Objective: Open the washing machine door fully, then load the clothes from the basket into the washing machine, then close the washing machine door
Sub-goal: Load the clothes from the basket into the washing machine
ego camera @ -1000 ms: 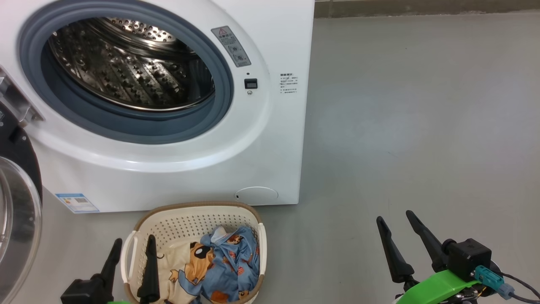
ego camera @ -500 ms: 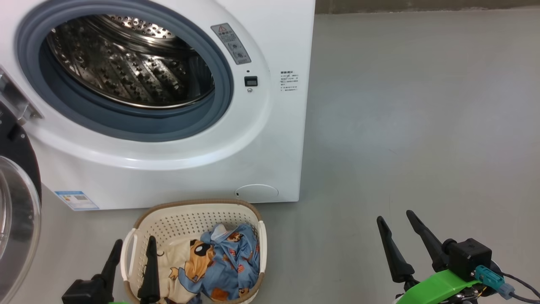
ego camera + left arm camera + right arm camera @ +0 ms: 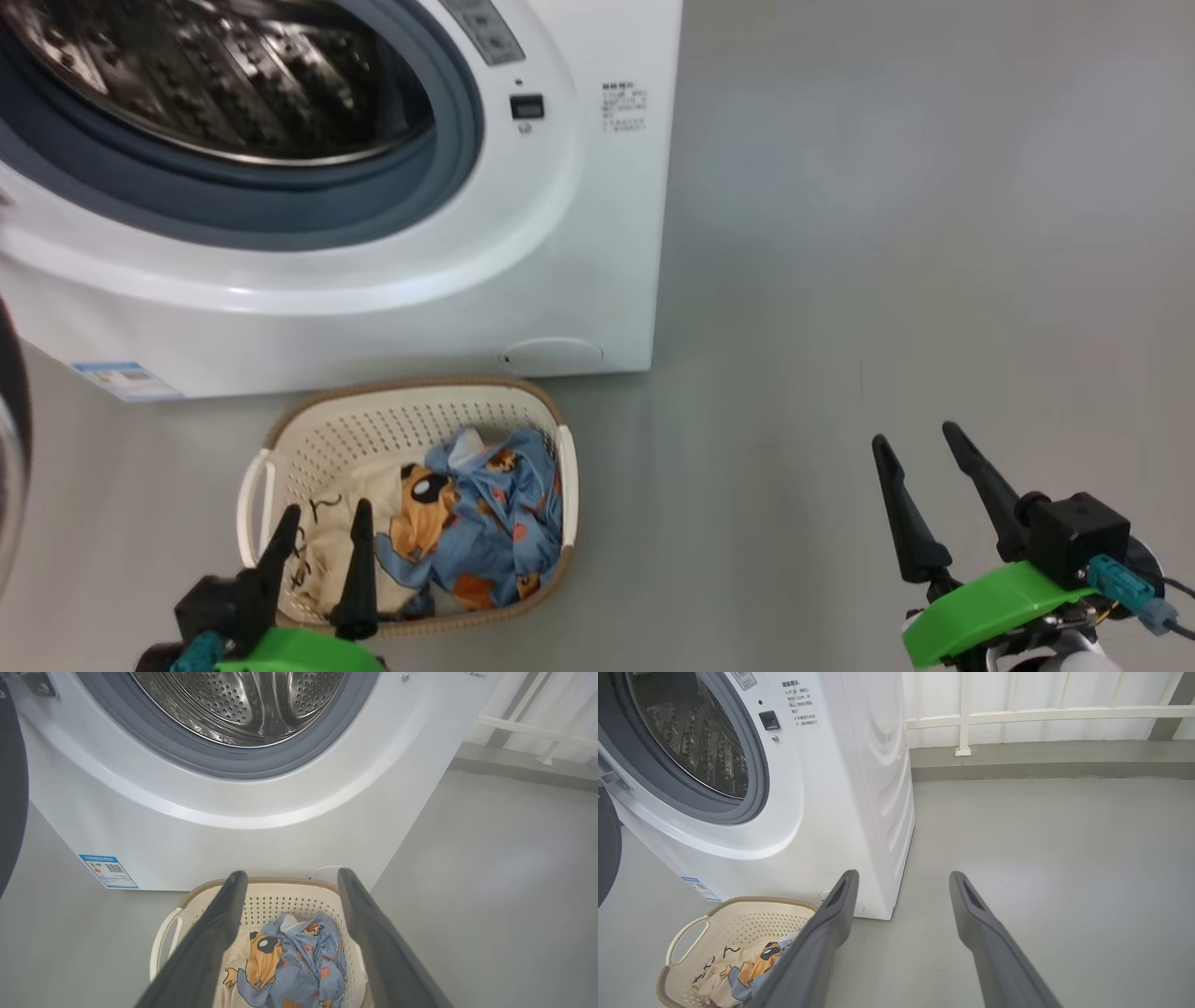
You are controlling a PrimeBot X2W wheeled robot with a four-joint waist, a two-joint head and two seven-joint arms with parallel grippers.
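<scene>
The white washing machine (image 3: 373,308) stands at the upper left, its steel drum (image 3: 215,75) open to view. Its door (image 3: 9,448) is swung out to the far left, with just a dark edge showing. On the floor before the machine sits the cream basket (image 3: 420,387), holding the clothes: blue dog-print fabric (image 3: 495,523) and cream fabric (image 3: 327,551). My left gripper (image 3: 327,509) is open above the basket's near left part, empty. The left wrist view looks between the left gripper's (image 3: 292,873) fingers down onto the clothes (image 3: 299,956). My right gripper (image 3: 915,434) is open over bare floor at the right.
Grey floor (image 3: 887,233) spreads to the right of the machine. A low kerb and a white railing (image 3: 1017,716) run behind it. A blue label (image 3: 108,871) sits low on the machine's front.
The head camera has tilted down, so the machine and basket sit higher in the picture. My left gripper now stands further in over the basket. Both grippers stay open.
</scene>
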